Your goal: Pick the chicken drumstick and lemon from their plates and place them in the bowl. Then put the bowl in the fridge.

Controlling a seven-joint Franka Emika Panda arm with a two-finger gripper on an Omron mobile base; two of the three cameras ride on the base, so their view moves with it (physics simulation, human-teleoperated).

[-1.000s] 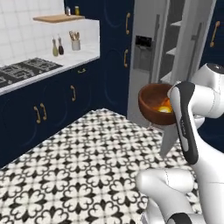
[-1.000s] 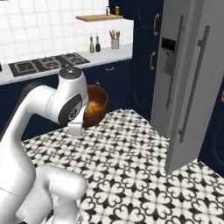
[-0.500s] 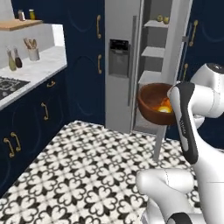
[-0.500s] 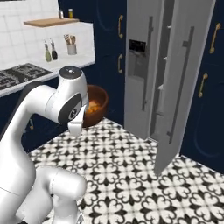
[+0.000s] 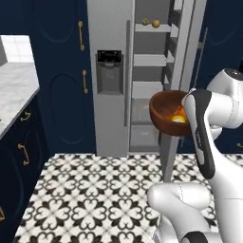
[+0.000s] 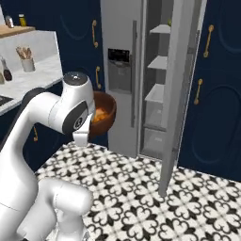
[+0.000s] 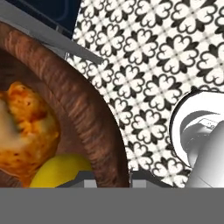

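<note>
the robot's two-finger gripper [image 7: 113, 177] was clenched on the thick rim of the deep reddish-brown wooden bowl [image 5: 167, 113], carried in the air before the tall grey steel fridge [image 5: 114, 71], its door open. inside lay the orange-brown chicken drumstick [image 7: 26, 127] and the small yellow lemon [image 7: 61, 169], touching.
</note>
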